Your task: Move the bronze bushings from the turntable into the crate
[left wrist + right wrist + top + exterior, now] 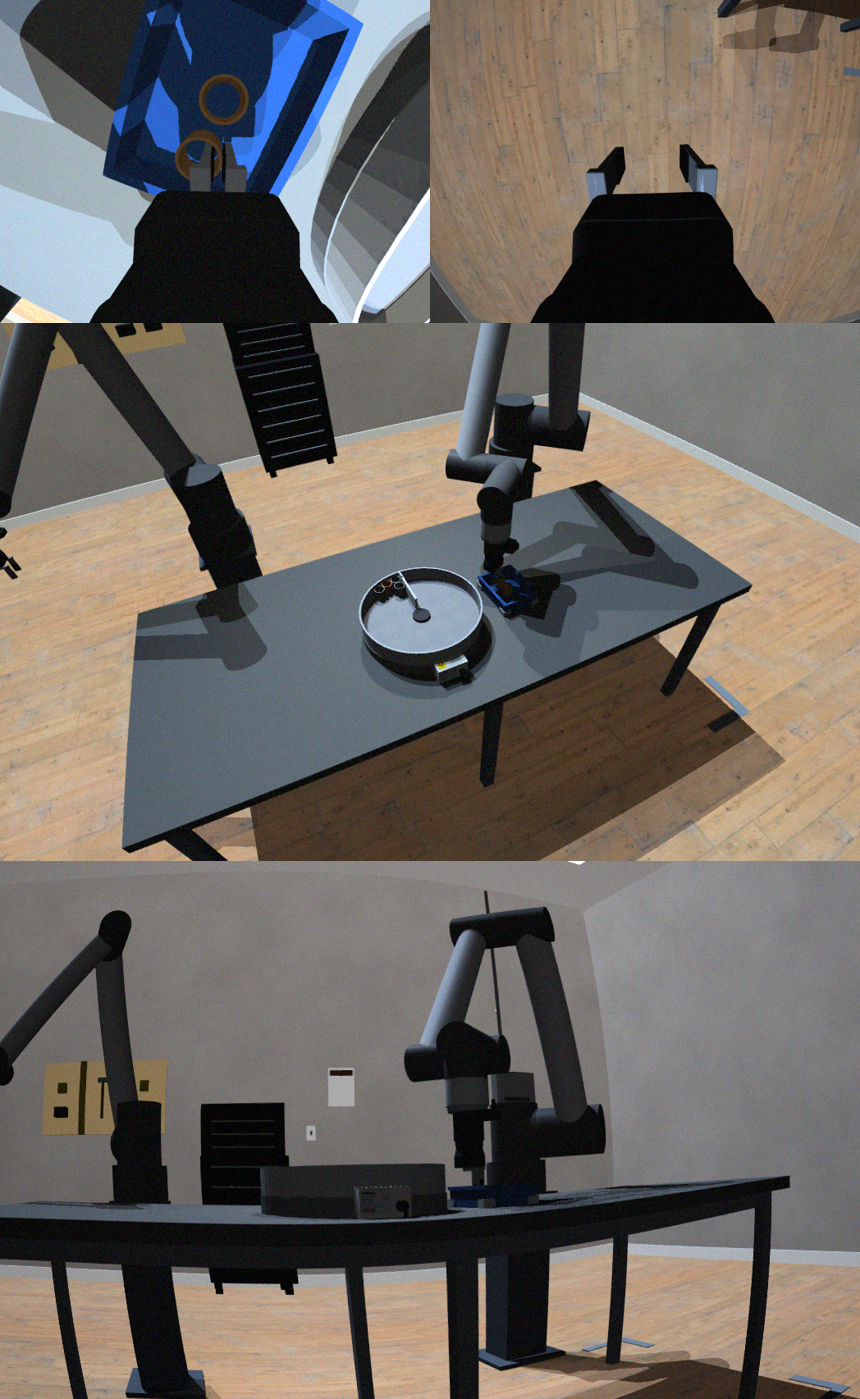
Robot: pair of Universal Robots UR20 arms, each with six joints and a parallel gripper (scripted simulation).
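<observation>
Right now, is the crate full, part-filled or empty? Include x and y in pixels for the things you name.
Part-filled: inside the blue open-topped crate (493, 594) (501, 1193) (302, 104), two bronze ring-shaped bushings sit with bare blue floor around them.

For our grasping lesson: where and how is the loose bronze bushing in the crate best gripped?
Probably by its wall, from above, one finger inside: the bronze bushing has its open end up, and the crate walls it in.
</observation>
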